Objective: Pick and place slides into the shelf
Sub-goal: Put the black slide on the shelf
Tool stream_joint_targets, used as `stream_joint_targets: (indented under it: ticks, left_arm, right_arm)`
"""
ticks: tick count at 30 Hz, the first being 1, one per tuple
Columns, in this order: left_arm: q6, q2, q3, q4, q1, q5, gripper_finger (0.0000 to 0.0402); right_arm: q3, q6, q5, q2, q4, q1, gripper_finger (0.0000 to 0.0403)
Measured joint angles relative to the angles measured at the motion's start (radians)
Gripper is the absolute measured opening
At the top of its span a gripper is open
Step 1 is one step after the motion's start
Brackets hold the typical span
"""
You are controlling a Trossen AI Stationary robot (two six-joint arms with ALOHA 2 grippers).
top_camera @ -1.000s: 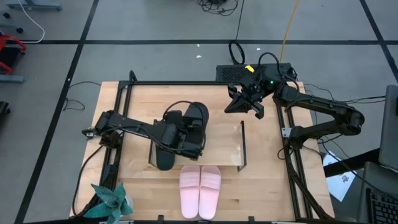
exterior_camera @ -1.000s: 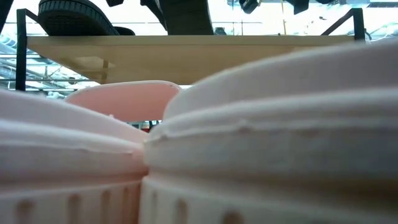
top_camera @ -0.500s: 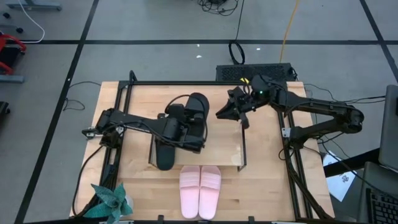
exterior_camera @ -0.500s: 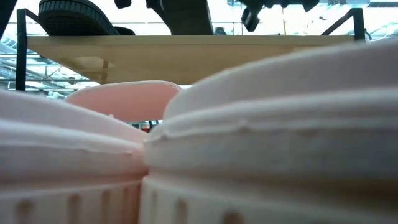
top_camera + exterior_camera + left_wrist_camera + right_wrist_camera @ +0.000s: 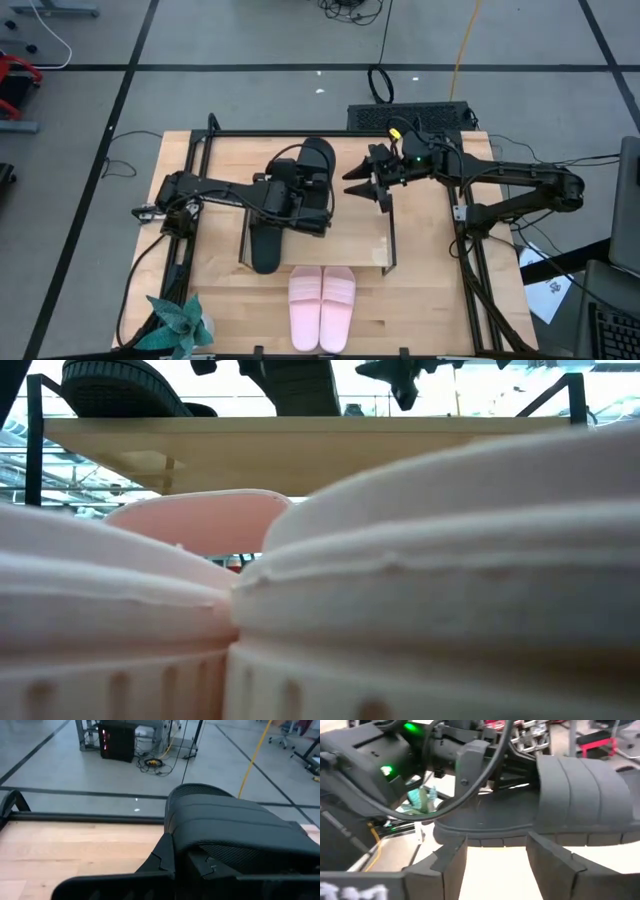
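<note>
Over the last second the right hand point(image 5: 362, 182) has swung in from the far right corner of the shelf point(image 5: 365, 235) toward the black slide point(image 5: 316, 160) that the left hand point(image 5: 306, 200) pinches by its strap above the shelf top, and that slide has crept toward the far edge. The right hand's fingers are spread, its wrist view facing the strap close up, so a handover looks likely. The other black slide point(image 5: 264, 247) lies on the shelf; the pink pair point(image 5: 321, 307) waits on the worktop point(image 5: 215, 300).

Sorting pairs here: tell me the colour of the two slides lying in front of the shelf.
Pale pink slides; the high view shows them best.
</note>
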Motion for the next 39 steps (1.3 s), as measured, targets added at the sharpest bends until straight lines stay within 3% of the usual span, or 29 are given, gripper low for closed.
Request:
stream_joint_targets:
  ticks: [8,12,18,26,30,39]
  left_arm:
    - [0.005,0.0,0.0,0.003,0.0,-0.032,0.0]
    - [0.01,0.0,0.0,0.004,0.004,-0.097,0.0]
    - [0.08,0.0,0.0,0.011,0.064,-0.132,0.0]
    - [0.17,0.0,0.058,0.06,0.134,-0.169,0.0]
    - [0.298,-0.002,0.123,0.142,0.147,-0.213,0.0]
    - [0.787,0.0,0.17,0.51,0.174,-0.262,0.0]
  right_arm:
    - [0.0,-0.054,0.159,0.0,0.024,0.0,0.0231]
    - [0.0,-0.096,0.22,0.0,0.08,0.0,0.0246]
    - [0.0,-0.147,0.306,0.0,0.112,0.0,0.0261]
    - [0.0,-0.286,0.519,0.0,0.114,-0.001,0.0263]
    - [0.0,-0.349,0.601,0.0,0.131,-0.005,0.0263]
    - [0.0,-0.389,0.602,-0.015,0.217,-0.016,0.0263]
